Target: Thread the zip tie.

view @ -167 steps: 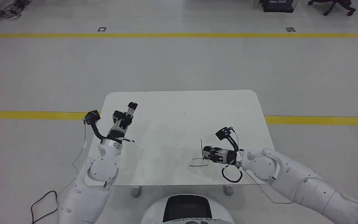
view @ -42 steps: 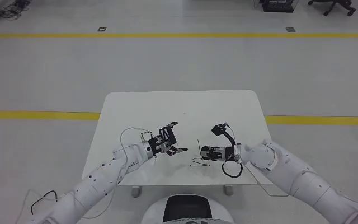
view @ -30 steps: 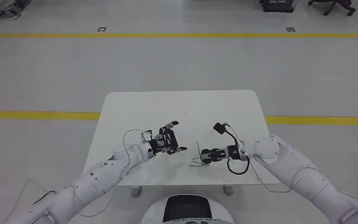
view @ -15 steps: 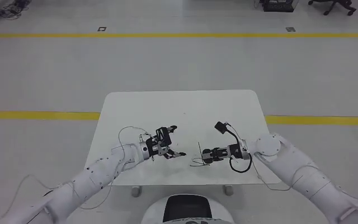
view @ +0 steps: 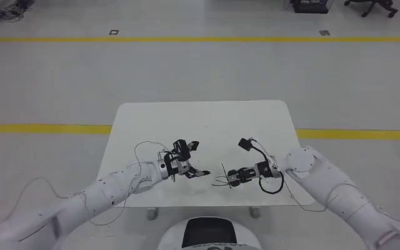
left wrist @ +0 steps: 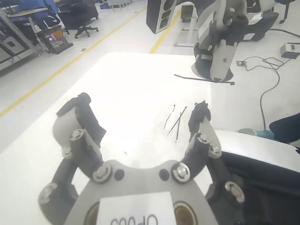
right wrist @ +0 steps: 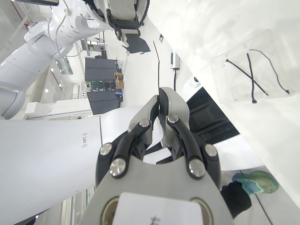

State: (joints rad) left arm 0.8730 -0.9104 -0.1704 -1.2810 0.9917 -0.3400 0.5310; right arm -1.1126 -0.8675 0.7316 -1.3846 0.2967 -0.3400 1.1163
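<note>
My right gripper (view: 231,178) hangs low over the near middle of the white table (view: 200,119), shut on a black zip tie (right wrist: 157,66). The tie's thin tail sticks out crosswise from the fingertips, towards the table's far side. In the left wrist view the same zip tie (left wrist: 204,79) lies level under the right gripper (left wrist: 216,79). My left gripper (view: 189,164) is a short way to the left of it, open, with nothing between its fingers (left wrist: 80,108). A gap separates it from the tie's tail.
Three loose black zip ties (view: 219,182) lie crossed on the table under the right gripper, near the front edge; they are also the loose ties (left wrist: 175,124) just beyond my left gripper. The table's far half is bare.
The left arm swung in from the table's left edge to the middle and now faces the right gripper, creeping slightly closer in the last second. The right gripper kept hold of the zip tie.
</note>
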